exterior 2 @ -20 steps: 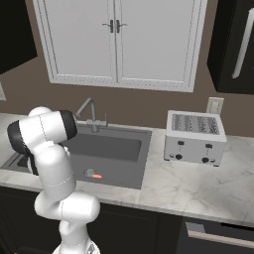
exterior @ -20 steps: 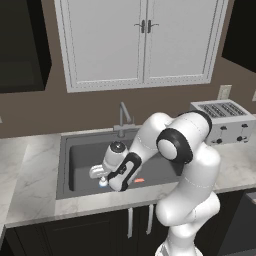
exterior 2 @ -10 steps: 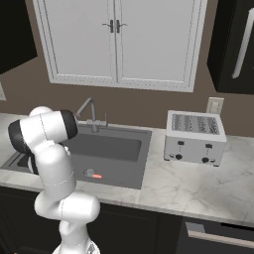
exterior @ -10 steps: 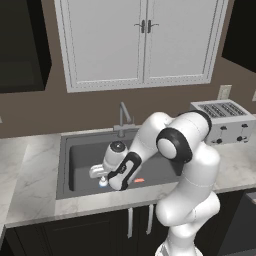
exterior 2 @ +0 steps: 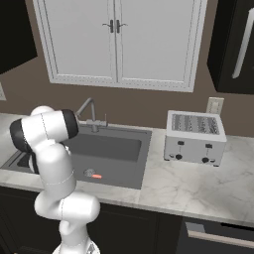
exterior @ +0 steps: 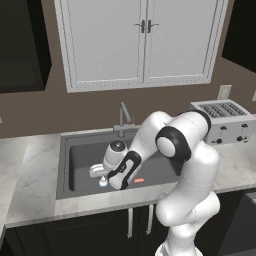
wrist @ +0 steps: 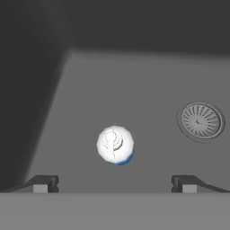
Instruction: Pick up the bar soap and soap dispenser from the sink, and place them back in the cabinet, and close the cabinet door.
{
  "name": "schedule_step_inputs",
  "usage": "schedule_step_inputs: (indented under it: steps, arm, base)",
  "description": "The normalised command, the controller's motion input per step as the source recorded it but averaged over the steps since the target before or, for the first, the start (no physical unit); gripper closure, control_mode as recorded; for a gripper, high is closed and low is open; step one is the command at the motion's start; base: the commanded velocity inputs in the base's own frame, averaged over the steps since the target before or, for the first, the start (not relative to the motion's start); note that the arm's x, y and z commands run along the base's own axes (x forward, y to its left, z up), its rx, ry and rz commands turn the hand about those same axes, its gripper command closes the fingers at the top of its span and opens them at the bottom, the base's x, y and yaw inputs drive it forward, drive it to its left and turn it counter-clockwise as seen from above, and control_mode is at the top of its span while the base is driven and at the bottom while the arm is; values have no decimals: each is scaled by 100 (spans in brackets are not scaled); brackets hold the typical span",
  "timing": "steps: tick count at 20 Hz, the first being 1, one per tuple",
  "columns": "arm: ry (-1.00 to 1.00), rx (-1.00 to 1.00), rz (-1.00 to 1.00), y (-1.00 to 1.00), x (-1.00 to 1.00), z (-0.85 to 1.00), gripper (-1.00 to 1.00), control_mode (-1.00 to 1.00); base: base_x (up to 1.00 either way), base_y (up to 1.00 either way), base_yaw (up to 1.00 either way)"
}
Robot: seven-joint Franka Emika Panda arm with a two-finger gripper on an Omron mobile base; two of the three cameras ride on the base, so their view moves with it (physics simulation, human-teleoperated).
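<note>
One soap dispenser [wrist: 115, 144], one bar soap [exterior 2: 97, 176], one sink [exterior 2: 143, 149], one toaster [exterior 2: 193, 137].

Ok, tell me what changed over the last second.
Only the arm shifted slightly. The open gripper still hangs over the soap dispenser in the sink, holding nothing; the bar soap lies by the drain as before.

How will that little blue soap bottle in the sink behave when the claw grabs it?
The soap bottle stands upright on the flat sink floor, so a sideways nudge could probably tip it. Its rounded white pump top looks smooth, perhaps slippery. It looks small and likely light, and sits between the open gripper tips.
</note>
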Motion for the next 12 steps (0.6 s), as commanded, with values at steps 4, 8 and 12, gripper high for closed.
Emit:
schedule_step_inputs:
  steps: [4,8,12]
  arm:
    - [0,0,0,0,5,-7,-100,-100]
    - [0,0,0,0,7,-7,-100,-100]
    - [0,0,0,1,7,-5,-100,-100]
  base:
    - [0,0,0]
    - [0,0,0]
    - [0,0,0]
